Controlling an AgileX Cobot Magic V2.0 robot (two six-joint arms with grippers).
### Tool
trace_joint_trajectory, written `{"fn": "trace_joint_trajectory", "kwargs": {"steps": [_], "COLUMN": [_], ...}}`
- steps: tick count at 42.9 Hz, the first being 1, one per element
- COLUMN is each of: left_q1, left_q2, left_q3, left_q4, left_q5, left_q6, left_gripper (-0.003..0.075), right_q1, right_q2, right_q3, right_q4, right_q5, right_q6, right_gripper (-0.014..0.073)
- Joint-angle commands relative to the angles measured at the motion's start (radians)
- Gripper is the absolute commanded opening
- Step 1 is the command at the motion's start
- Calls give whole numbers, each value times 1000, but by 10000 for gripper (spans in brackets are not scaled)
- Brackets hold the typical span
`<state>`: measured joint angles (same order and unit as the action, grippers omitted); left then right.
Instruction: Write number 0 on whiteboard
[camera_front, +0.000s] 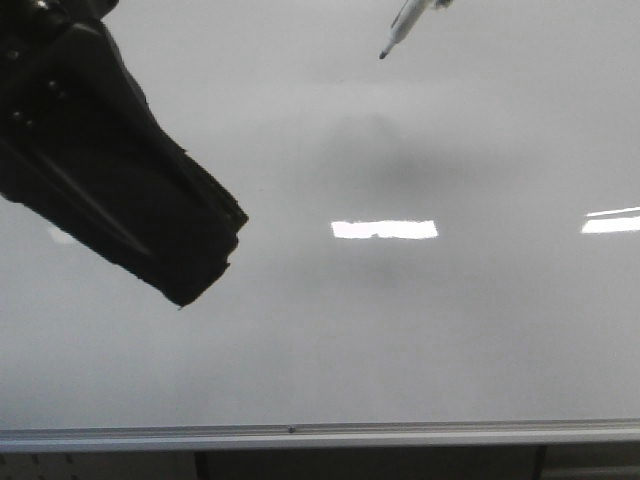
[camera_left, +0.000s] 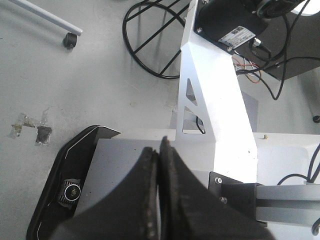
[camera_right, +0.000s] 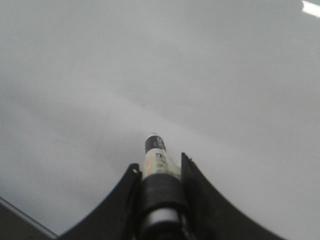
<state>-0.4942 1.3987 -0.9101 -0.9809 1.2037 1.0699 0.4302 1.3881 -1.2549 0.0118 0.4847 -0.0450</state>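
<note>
- Front view: the whiteboard (camera_front: 400, 340) fills the frame, its silver-grey rim (camera_front: 320, 434) along the near edge. No number 0 is drawn on it; only white light reflections (camera_front: 385, 229) and a soft grey shadow mark the surface. The marker (camera_front: 398, 32) enters from the top edge with its dark tip pointing down; whether the tip touches the board cannot be told. The left arm (camera_front: 120, 170) hangs as a dark mass over the left part of the board.
- Left wrist view: the left hand (camera_left: 159, 150) is pressed together and pinches nothing. Behind it lie a white bracket (camera_left: 215, 100), black cables (camera_left: 150, 45) and a grey floor (camera_left: 75, 90) with tape scraps.
- Right wrist view: the right hand (camera_right: 160, 172) pinches the marker (camera_right: 156, 155), tip aimed at the bare, glossy whiteboard (camera_right: 200, 75).
- Risk, as judgement: the slick board offers little friction, so uneven pressure could skip the stroke or leave the loop unclosed; a marker slipping in the grip would tilt the tip. The left arm over the board could foul the stroke.
</note>
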Motion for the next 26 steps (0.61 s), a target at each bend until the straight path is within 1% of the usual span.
{"fn": "trace_joint_trajectory", "kwargs": {"steps": [1,26], "left_q1": [-9,-9], "left_q2": [-33,-33], "left_q3": [-29,-29], "left_q4": [-68,-68], "left_q5": [60,52], "left_q6": [4,4], "left_gripper": [-20,-20], "right_q1": [-5,-5], "right_q2": [7,90], "right_q3": [-62,-73], "right_q4": [-12,-12], "right_q5": [-45,-103], "right_q6": [-4,-4], "right_gripper": [-67,-67]}}
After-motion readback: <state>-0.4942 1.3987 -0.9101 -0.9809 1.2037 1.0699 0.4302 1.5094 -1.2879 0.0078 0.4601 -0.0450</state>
